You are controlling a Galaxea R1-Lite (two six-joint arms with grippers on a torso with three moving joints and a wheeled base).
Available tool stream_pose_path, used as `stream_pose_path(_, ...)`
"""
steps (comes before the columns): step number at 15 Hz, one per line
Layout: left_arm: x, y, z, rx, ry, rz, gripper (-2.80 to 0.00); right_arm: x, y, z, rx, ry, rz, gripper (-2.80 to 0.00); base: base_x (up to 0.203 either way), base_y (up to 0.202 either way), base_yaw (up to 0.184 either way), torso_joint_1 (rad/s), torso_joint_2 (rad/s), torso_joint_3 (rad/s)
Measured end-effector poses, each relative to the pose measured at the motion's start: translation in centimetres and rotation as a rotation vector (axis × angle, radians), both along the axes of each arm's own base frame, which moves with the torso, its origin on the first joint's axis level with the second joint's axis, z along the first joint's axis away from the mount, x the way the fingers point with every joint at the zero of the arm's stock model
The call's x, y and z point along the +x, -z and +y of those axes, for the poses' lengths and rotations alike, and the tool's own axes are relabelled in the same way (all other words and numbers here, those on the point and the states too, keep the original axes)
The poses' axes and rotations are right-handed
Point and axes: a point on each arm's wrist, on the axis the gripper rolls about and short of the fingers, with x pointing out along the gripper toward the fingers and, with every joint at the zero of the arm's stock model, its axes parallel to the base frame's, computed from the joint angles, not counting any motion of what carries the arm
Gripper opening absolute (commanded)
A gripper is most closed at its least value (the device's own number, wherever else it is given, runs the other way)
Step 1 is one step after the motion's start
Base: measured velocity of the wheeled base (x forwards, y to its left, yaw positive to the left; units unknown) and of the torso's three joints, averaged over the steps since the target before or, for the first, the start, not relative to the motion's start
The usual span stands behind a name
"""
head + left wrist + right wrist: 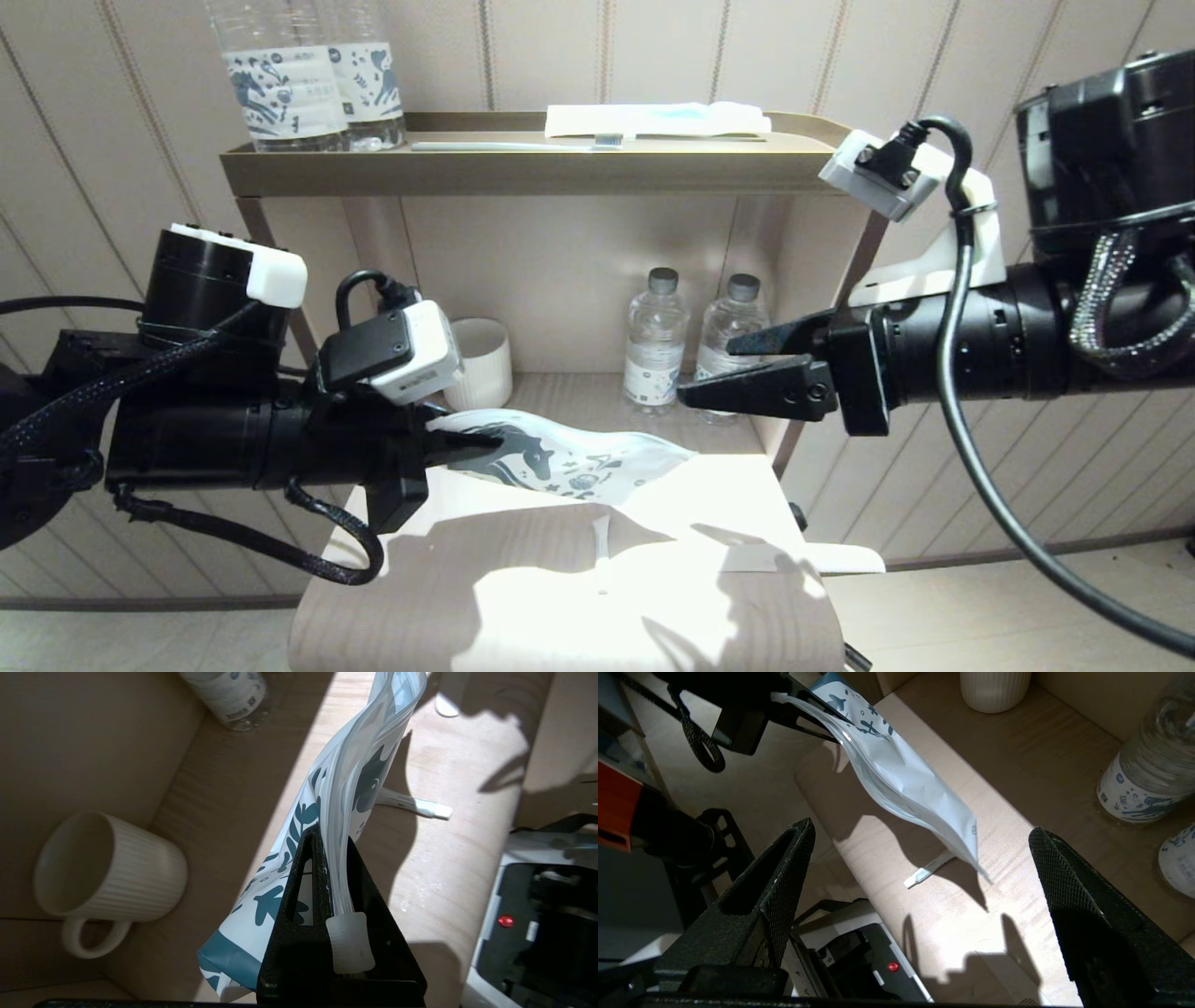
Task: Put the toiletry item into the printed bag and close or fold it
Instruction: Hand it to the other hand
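The printed bag point(560, 462) point(915, 793), white with a dark blue horse, hangs tilted above the pale wooden table point(523, 616). My left gripper point(467, 446) point(329, 833) is shut on its zip strip, beside the slider. The toiletry item point(602, 551) point(416, 806) point(927, 870), a narrow white stick, lies flat on the table below the bag's free corner, with one end hidden under the bag in the wrist views. My right gripper point(707, 371) point(920, 828) hovers to the right of the bag, open, with nothing between its fingers.
A white ribbed mug point(481, 359) point(112, 872) and two small water bottles point(656, 341) stand at the back of the lower shelf. The top shelf point(523, 173) carries large bottles point(299, 84), a toothbrush point(523, 145) and a white packet point(653, 119).
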Motion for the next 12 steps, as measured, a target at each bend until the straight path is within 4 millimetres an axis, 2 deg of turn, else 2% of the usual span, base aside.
stream_pose_path(2, -0.6, -0.4, -0.7, 0.017, -0.029, -0.074, -2.80, 0.2, 0.3, 1.0, 0.012, 0.075, 0.071, 0.00, 0.000, 0.000, 0.000, 0.000, 0.00, 0.000)
stream_pose_path(3, -0.9, -0.5, -0.9, 0.019, -0.031, -0.093, -2.80, 0.4, 0.6, 1.5, 0.006, 0.121, 0.111, -2.80, 0.000, 0.000, 0.000, 0.000, 0.00, 0.000)
stream_pose_path(7, -1.8, -0.3, -1.1, 0.029, -0.023, -0.096, -2.80, 1.1, 2.0, 2.4, -0.028, 0.253, 0.212, -2.80, 0.000, 0.000, 0.000, 0.000, 0.00, 0.000)
stream_pose_path(9, -2.0, 0.0, -1.0, 0.030, -0.035, -0.107, -2.80, 0.4, 2.0, 1.8, -0.040, 0.256, 0.214, -2.80, 0.000, 0.000, 0.000, 0.000, 0.00, 0.000)
stream_pose_path(12, -2.3, 0.5, -1.2, 0.023, -0.074, -0.166, -2.80, -1.9, 1.8, 0.2, -0.065, 0.250, 0.214, -2.80, 0.000, 0.000, 0.000, 0.000, 0.00, 0.000)
